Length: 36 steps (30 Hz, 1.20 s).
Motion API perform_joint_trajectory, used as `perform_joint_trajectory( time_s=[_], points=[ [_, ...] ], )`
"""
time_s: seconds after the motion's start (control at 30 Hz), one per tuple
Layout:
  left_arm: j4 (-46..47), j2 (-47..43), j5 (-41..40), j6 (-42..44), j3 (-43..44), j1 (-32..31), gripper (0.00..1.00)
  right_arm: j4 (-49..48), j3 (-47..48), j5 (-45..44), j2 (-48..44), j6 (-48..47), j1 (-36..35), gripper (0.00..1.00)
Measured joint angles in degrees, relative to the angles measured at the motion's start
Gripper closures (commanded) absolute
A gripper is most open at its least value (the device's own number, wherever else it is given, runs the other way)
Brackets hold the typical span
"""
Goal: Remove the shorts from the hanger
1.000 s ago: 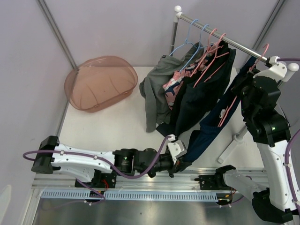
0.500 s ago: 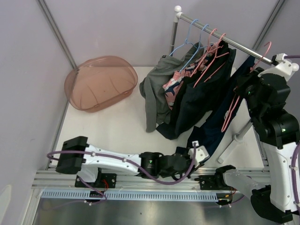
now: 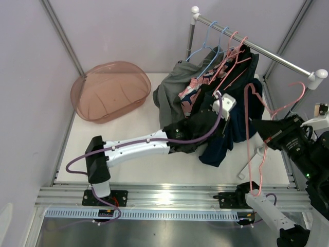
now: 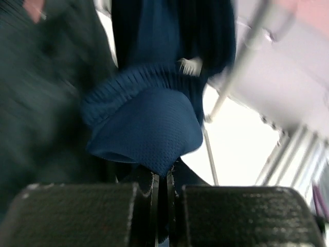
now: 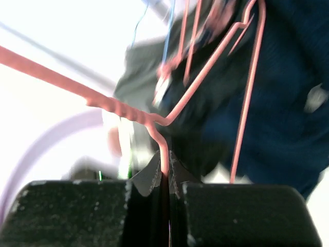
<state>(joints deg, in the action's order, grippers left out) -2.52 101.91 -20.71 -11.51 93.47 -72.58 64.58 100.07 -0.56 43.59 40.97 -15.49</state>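
Note:
My left gripper (image 3: 229,114) reaches up by the rail (image 3: 257,49) and is shut on the navy blue shorts (image 3: 222,144), which hang from it in a bunch. In the left wrist view the jaws (image 4: 163,180) pinch a fold of the navy shorts (image 4: 149,128). My right gripper (image 3: 255,125) is shut on a bare pink hanger (image 3: 249,149), held off the rail to the right of the shorts. The right wrist view shows the jaws (image 5: 165,160) clamped on the pink hanger's wire (image 5: 205,77). Grey shorts (image 3: 167,98), pink printed shorts (image 3: 189,94) and black shorts (image 3: 241,67) hang on the rail.
A translucent pink basket (image 3: 110,90) sits at the back left of the table. Blue and pink hangers (image 3: 221,38) crowd the rail. The rack's slanted leg (image 3: 251,159) stands at the right, under the held hanger. The table's front edge has a metal rail (image 3: 169,195).
My left arm swung from the front edge up to the rack, carrying the navy shorts. My right gripper pulled the pink hanger off the rail, toward the front, and the shorts are now clear of it.

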Motion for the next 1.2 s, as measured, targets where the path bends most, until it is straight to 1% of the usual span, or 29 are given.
perform_joint_trajectory(
  time_s=[0.13, 0.23, 0.3, 0.4, 0.47, 0.53, 0.63, 0.7, 0.77, 0.9, 1.07, 1.2],
  points=[
    [-3.1, 1.2, 0.0, -0.1, 5.7, 2.9, 1.00, 3.0, -2.2, 5.9, -1.9, 3.7, 0.1, 1.00],
    [-4.2, 0.9, 0.3, -0.8, 5.1, 3.7, 1.00, 4.9, -1.2, 5.8, -1.1, 4.0, 0.1, 1.00],
    [-4.5, -0.9, 0.6, -1.6, 1.0, 3.2, 1.00, 4.8, -0.1, 4.9, 0.0, 3.7, 0.1, 1.00],
    [-4.5, -5.8, 0.0, -2.3, -8.6, 0.7, 1.00, 3.7, 0.6, 1.7, 2.1, 1.9, 0.1, 1.00],
    [-5.6, -10.1, -1.6, -3.0, -15.3, -3.2, 1.00, 2.6, 0.6, -1.2, 4.2, 0.4, 0.1, 1.00],
    [-7.1, -14.3, -2.8, -4.0, -20.1, -7.3, 1.00, 0.9, 0.4, -4.0, 6.4, -1.0, 0.1, 1.00],
    [-9.5, -21.1, -4.9, -6.0, -24.9, -13.7, 1.00, -3.5, -1.4, -8.4, 9.7, -3.6, 0.1, 1.00],
    [-10.6, -26.3, -6.4, -7.6, -27.3, -16.0, 1.00, -6.3, -3.1, -10.9, 11.5, -5.0, 0.3, 1.00],
    [-11.0, -31.6, -8.0, -9.4, -29.9, -17.0, 1.00, -9.0, -3.8, -12.7, 13.4, -6.4, 1.1, 1.00],
    [-11.8, -38.2, -10.8, -12.2, -33.9, -17.3, 1.00, -14.1, -3.9, -14.1, 17.3, -7.8, 4.7, 1.00],
    [-13.8, -39.1, -12.7, -14.0, -36.0, -17.3, 1.00, -18.9, -3.9, -13.3, 21.4, -8.6, 10.7, 1.00],
    [-15.5, -39.2, -13.8, -14.2, -36.3, -17.4, 1.00, -21.6, -4.7, -9.6, 23.5, -8.6, 16.5, 1.00]
  ],
)
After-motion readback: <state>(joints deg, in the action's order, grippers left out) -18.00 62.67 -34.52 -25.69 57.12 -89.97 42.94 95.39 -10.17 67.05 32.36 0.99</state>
